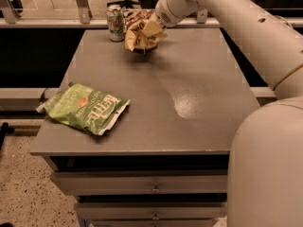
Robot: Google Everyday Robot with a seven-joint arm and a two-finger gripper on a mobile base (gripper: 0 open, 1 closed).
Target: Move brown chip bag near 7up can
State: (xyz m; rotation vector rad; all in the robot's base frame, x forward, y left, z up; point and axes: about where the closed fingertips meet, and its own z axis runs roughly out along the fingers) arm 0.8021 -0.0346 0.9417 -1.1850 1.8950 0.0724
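Observation:
The brown chip bag (pixel 140 31), dark brown with a pale yellow band, is held at the far end of the grey table (pixel 189 79), low over the surface. My gripper (pixel 152 26) is shut on the bag's right side, at the end of the white arm that reaches in from the upper right. The 7up can (pixel 115 22) stands upright at the table's far edge, just left of the bag, with a small gap between them.
A green Kettle chip bag (pixel 85 108) lies flat near the table's front left corner. My arm's large white body (pixel 265 164) fills the right foreground. A rail (pixel 57 22) runs behind the table. Drawers (pixel 151 188) sit under the tabletop.

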